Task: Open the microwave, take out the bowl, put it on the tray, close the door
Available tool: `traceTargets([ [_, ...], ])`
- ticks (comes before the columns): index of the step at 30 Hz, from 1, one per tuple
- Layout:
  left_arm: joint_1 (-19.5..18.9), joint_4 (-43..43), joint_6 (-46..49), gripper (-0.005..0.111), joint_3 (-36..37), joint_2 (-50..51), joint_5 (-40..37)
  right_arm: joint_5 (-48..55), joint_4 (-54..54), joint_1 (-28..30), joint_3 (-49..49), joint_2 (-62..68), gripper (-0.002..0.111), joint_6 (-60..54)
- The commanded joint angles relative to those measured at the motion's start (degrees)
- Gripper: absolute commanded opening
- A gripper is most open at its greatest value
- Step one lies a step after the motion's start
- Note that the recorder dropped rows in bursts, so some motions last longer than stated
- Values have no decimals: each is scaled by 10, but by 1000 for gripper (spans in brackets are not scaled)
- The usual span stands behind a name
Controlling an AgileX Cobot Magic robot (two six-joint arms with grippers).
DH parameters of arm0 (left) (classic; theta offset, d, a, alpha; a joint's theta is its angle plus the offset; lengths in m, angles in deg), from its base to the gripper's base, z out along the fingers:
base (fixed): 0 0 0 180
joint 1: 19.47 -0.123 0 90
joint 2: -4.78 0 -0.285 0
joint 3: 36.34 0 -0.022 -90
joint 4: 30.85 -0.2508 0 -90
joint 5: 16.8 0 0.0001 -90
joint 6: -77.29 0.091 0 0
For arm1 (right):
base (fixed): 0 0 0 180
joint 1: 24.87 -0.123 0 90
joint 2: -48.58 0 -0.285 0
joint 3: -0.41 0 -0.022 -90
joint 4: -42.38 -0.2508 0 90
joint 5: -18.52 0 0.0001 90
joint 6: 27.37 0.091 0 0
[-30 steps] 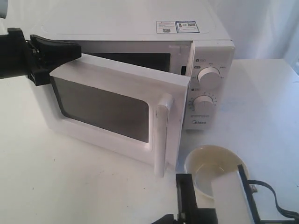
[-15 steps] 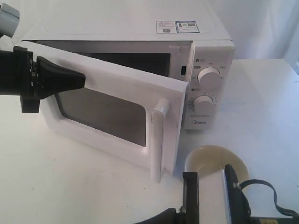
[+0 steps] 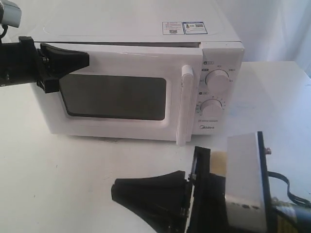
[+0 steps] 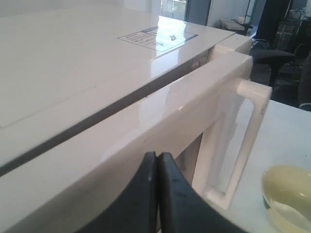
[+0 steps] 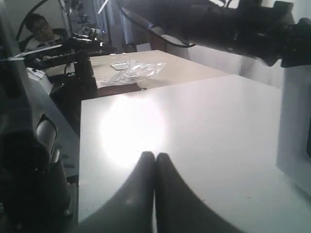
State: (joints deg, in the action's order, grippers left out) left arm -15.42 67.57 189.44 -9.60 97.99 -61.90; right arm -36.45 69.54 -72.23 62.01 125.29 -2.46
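The white microwave (image 3: 136,24) stands at the back of the table. Its door (image 3: 131,65) lies almost flat against the front, handle (image 3: 185,104) beside the knobs. In the left wrist view a thin dark gap still runs between the door (image 4: 160,116) and the body. My left gripper (image 3: 87,59) is shut and empty, its tip (image 4: 156,155) pressed on the door's upper left edge. The cream bowl (image 4: 287,194) sits on the table in front of the knobs, mostly hidden in the exterior view by my right arm, only a sliver (image 3: 218,159) showing. My right gripper (image 3: 114,190) is shut, empty, pointing left low over the table.
White table (image 3: 58,184) runs in front of the microwave. No tray is in view. In the right wrist view the shut fingers (image 5: 154,156) hover above the bare tabletop, with the left arm (image 5: 233,24) overhead and the table's edge (image 5: 80,145) close by.
The door has swung from half open to almost shut, with my left gripper against its edge. My right arm has come further into view, up and left over the table, and now covers the bowl.
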Motion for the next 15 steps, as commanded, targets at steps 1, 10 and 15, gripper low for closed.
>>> traceTargets([
  [1, 1, 15, 57, 0, -3, -1, -63, -24, -18, -9, -32, 33, 0, -7],
  [10, 1, -121, -123, 0, -3, -66, -71, 25, -192, -76, -98, 100, 0, -97],
  [15, 1, -206, -273, 0, -3, -125, -109, -8, -381, -76, -106, 144, 0, -189],
])
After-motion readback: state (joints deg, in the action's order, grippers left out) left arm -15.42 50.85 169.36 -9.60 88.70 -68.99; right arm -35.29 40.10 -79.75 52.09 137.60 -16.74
